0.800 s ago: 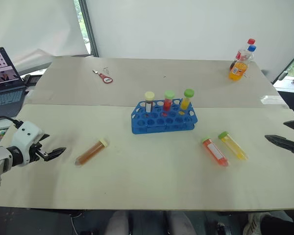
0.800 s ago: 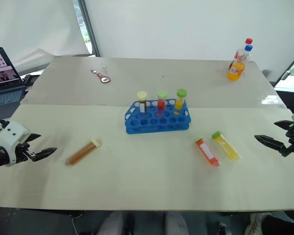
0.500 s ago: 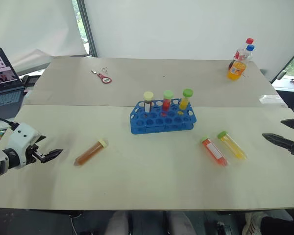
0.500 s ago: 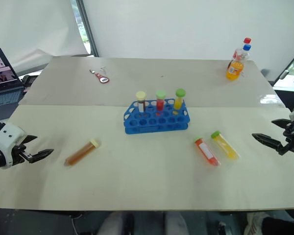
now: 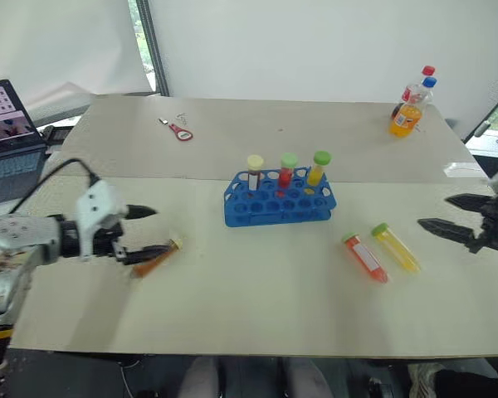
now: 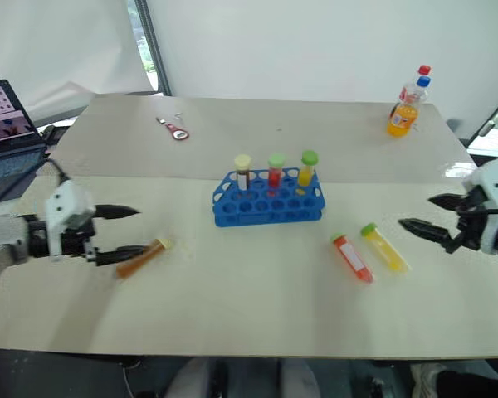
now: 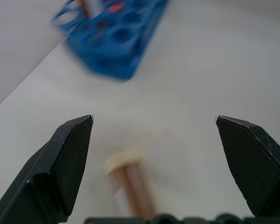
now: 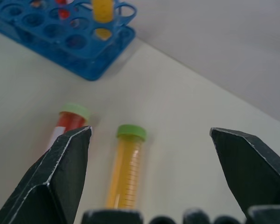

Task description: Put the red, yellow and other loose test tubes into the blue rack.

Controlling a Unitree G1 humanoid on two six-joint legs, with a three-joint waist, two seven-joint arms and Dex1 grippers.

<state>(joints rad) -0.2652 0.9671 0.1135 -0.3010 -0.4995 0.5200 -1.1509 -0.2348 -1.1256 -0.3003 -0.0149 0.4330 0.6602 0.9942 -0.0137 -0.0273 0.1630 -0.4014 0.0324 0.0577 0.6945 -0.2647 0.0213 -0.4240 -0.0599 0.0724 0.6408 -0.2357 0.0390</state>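
Left claw (image 5: 145,232) spread, hovering near brown tube (image 5: 156,257); tube's long axis points two o'clock toward rack (image 5: 278,206).

The rack (image 5: 279,199) is bright blue and carries three tubes: a dark brown one with a pale yellow cap (image 5: 254,168), a red one with a green cap (image 5: 287,167) and a yellow one with a green cap (image 5: 318,165). At about four o'clock from the rack lie a red tube with a white label (image 5: 365,257) and a yellow tube capped green (image 5: 393,246); at about eight o'clock lies an amber-brown tube capped cream (image 5: 157,258). The worktop (image 5: 257,298) is pale beige. Both grippers have black fingers (image 7: 60,172) on white housings. The bottle (image 5: 406,112) at one o'clock holds orange liquid.
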